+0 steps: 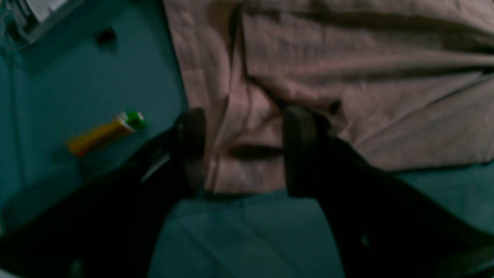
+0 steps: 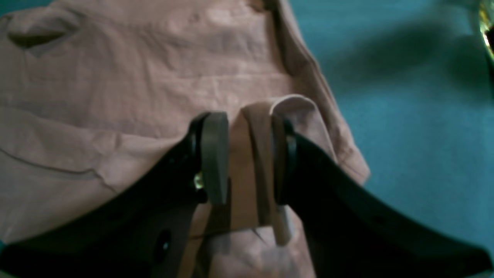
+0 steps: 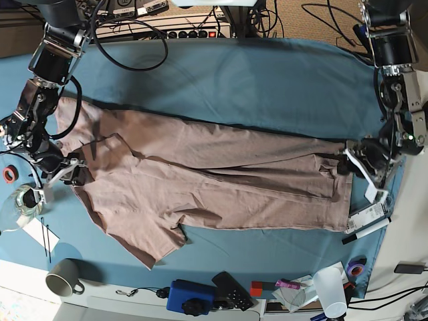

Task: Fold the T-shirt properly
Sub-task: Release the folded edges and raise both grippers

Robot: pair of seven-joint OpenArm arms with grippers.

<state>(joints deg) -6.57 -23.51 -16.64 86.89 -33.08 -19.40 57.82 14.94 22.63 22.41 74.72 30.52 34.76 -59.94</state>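
The mauve T-shirt [image 3: 200,174] lies spread and wrinkled across the teal tablecloth [image 3: 267,87], collar end to the left and hem to the right. My right gripper [image 3: 69,172] is at the shirt's left edge. In the right wrist view the right gripper [image 2: 249,154] is part open around a raised fold of the T-shirt [image 2: 254,162], which stands between the pads. My left gripper [image 3: 353,167] is at the hem corner. In the left wrist view the left gripper [image 1: 245,152] is open, its fingers [image 1: 191,146] straddling the flat T-shirt edge [image 1: 247,116].
An orange marker with a green cap [image 1: 106,133] lies on the cloth right of my left gripper. A glass [image 3: 20,200], a grey mug [image 3: 63,277], a blue device [image 3: 190,297] and a white cup [image 3: 331,284] sit along the front and left edges. Cables and a power strip [image 3: 187,32] run along the back.
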